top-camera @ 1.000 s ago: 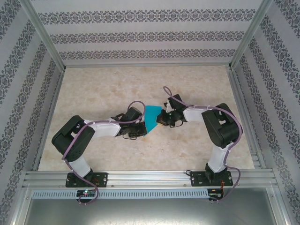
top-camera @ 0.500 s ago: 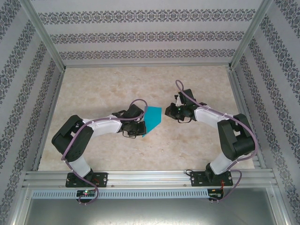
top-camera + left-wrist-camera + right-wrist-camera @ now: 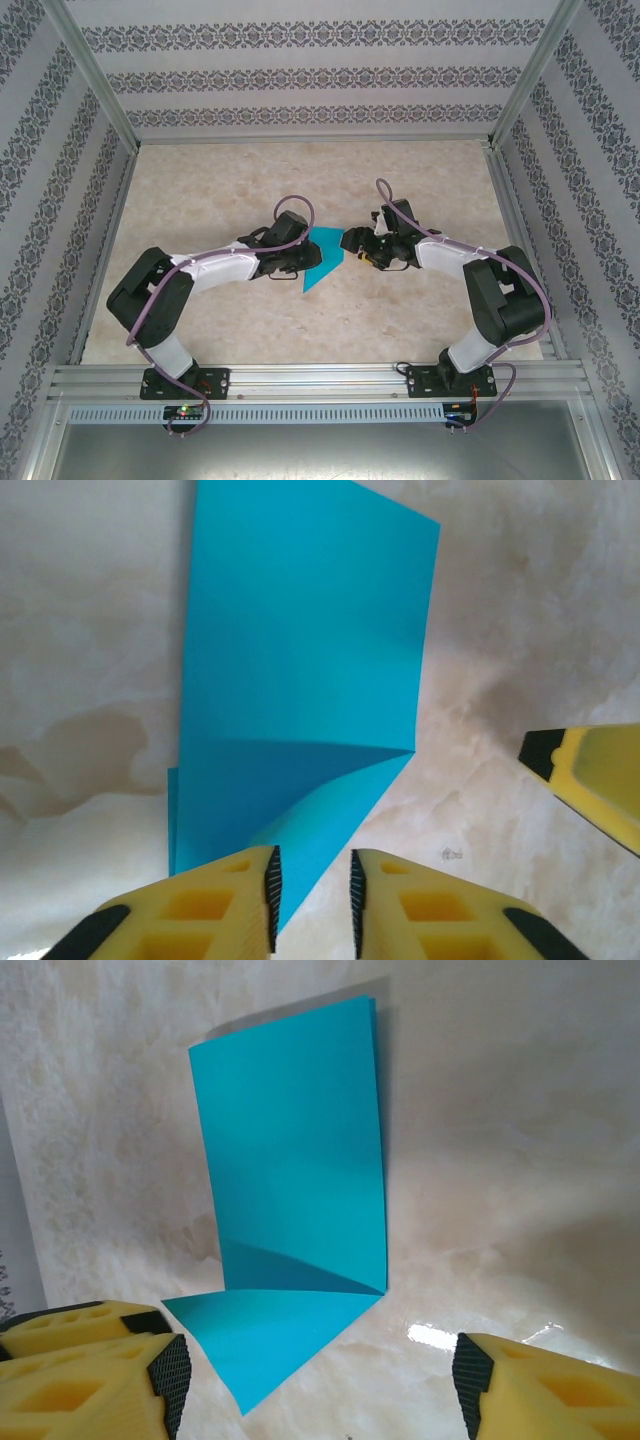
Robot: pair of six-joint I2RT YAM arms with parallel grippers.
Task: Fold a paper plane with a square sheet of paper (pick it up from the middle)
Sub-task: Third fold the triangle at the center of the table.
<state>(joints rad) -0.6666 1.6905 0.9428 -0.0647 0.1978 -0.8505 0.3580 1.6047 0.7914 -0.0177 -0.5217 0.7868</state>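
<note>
The folded teal sheet of paper (image 3: 323,262) sits mid-table (image 3: 220,180), between both claws. The left gripper (image 3: 312,880) is slightly open at its pointed corner. The right gripper (image 3: 320,1370) is wide open, facing its edge.

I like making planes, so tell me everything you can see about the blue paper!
The blue paper is thin, matte teal, folded into a long rectangle with a triangular flap creased over at one end. It lies on the marbled table. Its pointed corner lies below the fingers of the left gripper.
</note>
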